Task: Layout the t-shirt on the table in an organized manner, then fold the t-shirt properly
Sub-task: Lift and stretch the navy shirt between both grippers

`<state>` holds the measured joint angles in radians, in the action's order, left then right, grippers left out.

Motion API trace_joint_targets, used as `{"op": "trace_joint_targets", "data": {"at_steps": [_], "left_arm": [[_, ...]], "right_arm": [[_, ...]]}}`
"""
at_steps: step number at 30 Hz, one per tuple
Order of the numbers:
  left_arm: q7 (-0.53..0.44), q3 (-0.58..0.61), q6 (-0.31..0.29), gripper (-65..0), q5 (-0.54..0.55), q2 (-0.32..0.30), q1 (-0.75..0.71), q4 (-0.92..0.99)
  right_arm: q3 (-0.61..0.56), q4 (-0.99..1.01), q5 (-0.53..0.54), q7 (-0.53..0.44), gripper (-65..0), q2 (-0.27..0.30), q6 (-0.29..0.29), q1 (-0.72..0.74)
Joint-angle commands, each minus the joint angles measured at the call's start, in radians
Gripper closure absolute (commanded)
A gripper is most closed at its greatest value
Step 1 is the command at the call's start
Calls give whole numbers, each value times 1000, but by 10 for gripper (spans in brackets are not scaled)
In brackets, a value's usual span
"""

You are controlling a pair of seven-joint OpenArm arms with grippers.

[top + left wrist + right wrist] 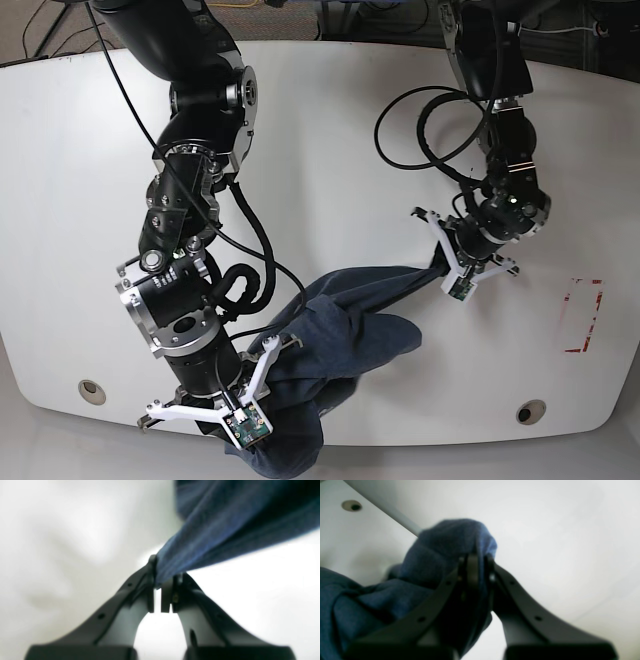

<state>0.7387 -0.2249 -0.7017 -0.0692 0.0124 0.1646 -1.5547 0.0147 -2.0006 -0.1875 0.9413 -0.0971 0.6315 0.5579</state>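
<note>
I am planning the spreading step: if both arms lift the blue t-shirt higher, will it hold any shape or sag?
Probably sags: the t-shirt droops and bunches between the left claw and right claw. It looks light; a thin pinch holds it. It likely drags rather than slides on the table.

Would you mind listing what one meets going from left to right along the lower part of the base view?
Left grommet hole → right gripper, shut on the blue t-shirt → left gripper, shut on the shirt's other end → right grommet hole → red-outlined mark.
</note>
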Motion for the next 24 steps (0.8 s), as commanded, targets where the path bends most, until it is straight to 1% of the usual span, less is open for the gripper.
{"op": "trace_joint_targets", "data": {"at_steps": [1,4,8,14,19,24], "left_arm": [[23,-18,4,-6,7,-13,16,-77],[52,-38,4,-6,7,-19,16,-143],[117,-46,4,-6,7,-44,25,-241],[195,-51,4,-6,9,-59,85,-355],[275,-51,4,-6,9,-84,174,-416],[324,-52,4,-6,9,-108,292,-425]], "right_arm": [[4,-10,3,-37,0,-3,-8,15],[18,-10,4,-37,0,-3,-8,-5],[37,17,4,-37,0,-13,-8,-25],[78,64,4,-37,0,-26,-9,-23],[118,94,4,-32,0,-45,-9,35],[143,110,4,38,0,-46,-9,135]]}}
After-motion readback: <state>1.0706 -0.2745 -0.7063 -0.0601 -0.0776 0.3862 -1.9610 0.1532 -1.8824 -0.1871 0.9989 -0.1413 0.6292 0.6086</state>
